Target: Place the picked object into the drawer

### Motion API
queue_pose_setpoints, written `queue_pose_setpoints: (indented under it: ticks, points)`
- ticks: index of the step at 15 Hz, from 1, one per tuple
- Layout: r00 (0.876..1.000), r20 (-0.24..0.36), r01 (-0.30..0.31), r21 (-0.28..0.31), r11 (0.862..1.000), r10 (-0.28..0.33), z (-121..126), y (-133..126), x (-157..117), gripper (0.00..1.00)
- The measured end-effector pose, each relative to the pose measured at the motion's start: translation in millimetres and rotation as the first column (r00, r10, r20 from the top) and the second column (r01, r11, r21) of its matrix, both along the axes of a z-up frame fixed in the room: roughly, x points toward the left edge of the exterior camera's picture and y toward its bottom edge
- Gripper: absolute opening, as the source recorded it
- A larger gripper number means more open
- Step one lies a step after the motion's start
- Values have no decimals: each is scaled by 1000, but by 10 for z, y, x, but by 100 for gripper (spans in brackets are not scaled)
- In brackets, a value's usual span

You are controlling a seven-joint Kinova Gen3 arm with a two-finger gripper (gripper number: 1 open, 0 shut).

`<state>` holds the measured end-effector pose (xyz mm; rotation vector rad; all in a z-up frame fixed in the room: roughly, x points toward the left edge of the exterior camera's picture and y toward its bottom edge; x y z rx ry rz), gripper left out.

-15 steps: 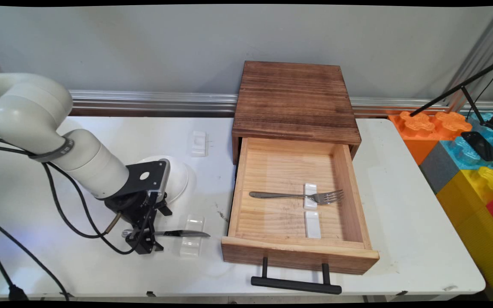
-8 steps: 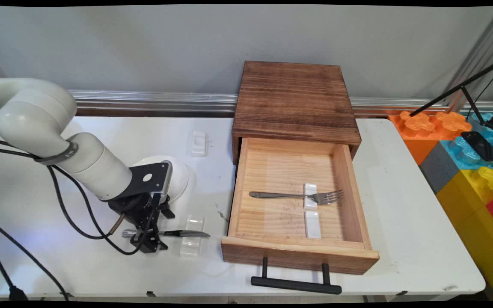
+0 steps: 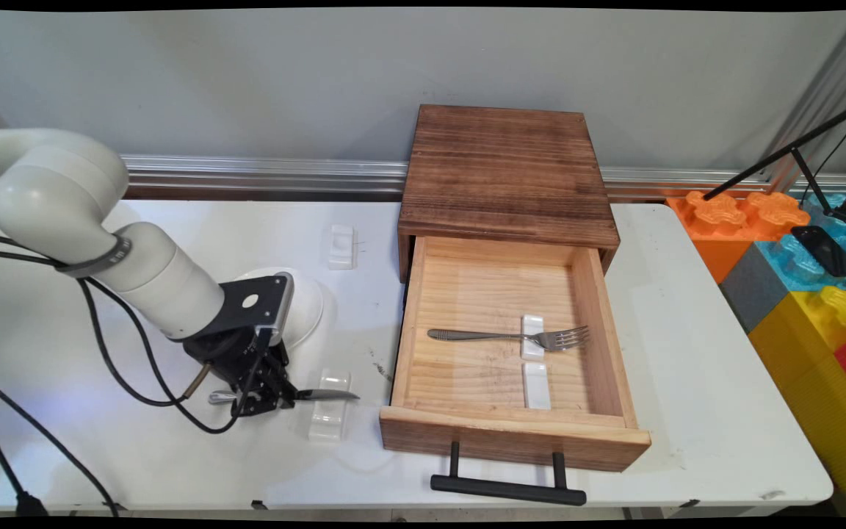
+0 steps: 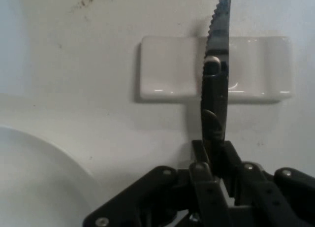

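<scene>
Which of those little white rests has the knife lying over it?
The white rest left of the drawer, beside the gripper; the knife crosses it.

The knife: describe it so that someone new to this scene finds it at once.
Left of the open wooden drawer, the black gripper is shut on a knife. Its serrated blade lies across a white cutlery rest; the only other utensil, a fork, lies inside the drawer.
</scene>
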<state>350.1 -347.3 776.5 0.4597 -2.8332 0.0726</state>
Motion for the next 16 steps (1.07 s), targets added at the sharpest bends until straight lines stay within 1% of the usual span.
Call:
queue_pose_setpoints:
  ticks: [2, 5, 10, 11, 16]
  points:
    - [1000, -2, 2, 5, 1000, -2, 64, 1, 19, 0]
    - [1000, -3, 1, 11, 1000, -1, 229, -12, 50, 0]
    - [1000, -13, -13, 22, 1000, 13, 701, -39, 72, 0]
    - [1000, -15, -14, 22, 1000, 14, 764, -46, 69, 0]
    - [999, -38, -23, 17, 1000, 24, 1241, -120, -20, 0]
